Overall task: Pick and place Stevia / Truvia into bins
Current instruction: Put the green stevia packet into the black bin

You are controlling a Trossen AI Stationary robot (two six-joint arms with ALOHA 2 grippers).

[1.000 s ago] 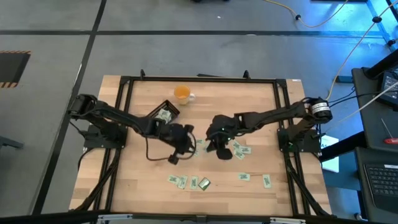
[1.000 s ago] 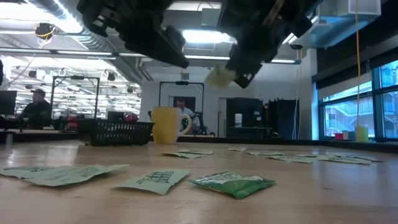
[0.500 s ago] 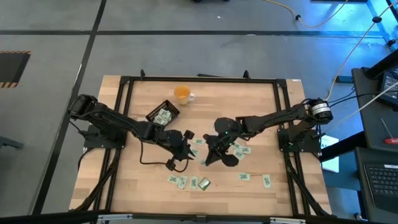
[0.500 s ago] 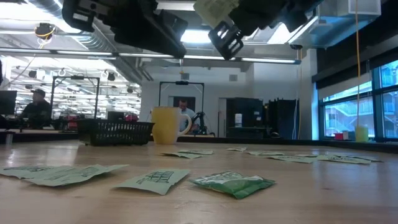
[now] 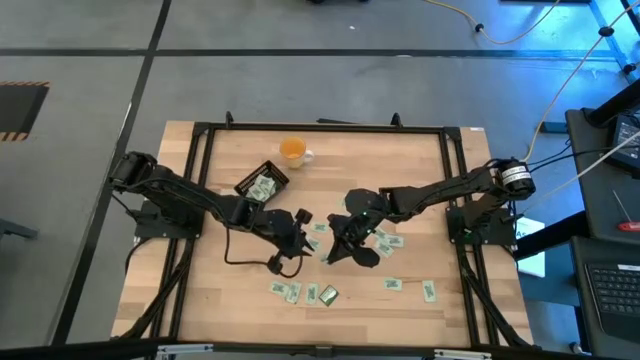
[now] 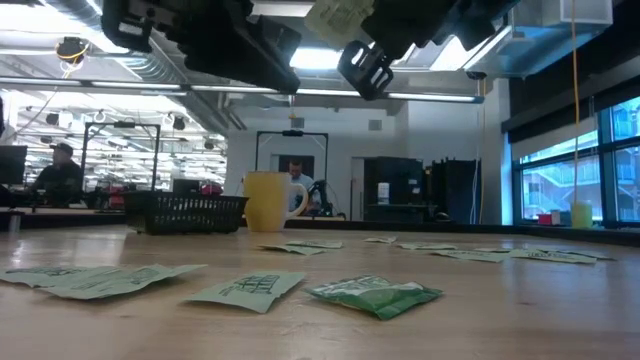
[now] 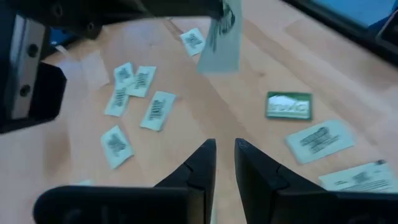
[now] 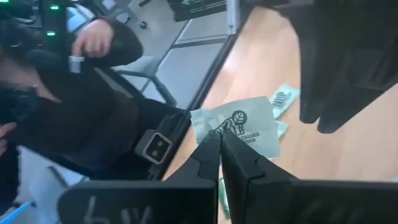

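The right claw [image 8: 220, 144] is clamped on one Stevia sachet [image 8: 235, 129] raised above mid-surface [image 5: 440, 180], facing the empty left claw [image 7: 224, 148], its fingers slightly apart, other sachets [image 5: 300, 292] lying below.

Sachet [image 8: 239, 127] held by the right gripper [image 8: 219, 144]: you can read a leaf logo and, under it, the words "CALORIE" and part of "SWEETENER"; the larger brand word above them is cut off by the fingers.
Sachets on the table [image 7: 155, 111]: you see dark printing on each in the left wrist view, but none of it reads as letters.
Green sachet [image 7: 288, 105]: a pale patch on its face, no word you can make out.
Sachets in front, low view [image 6: 250, 289]: dark print, unreadable.
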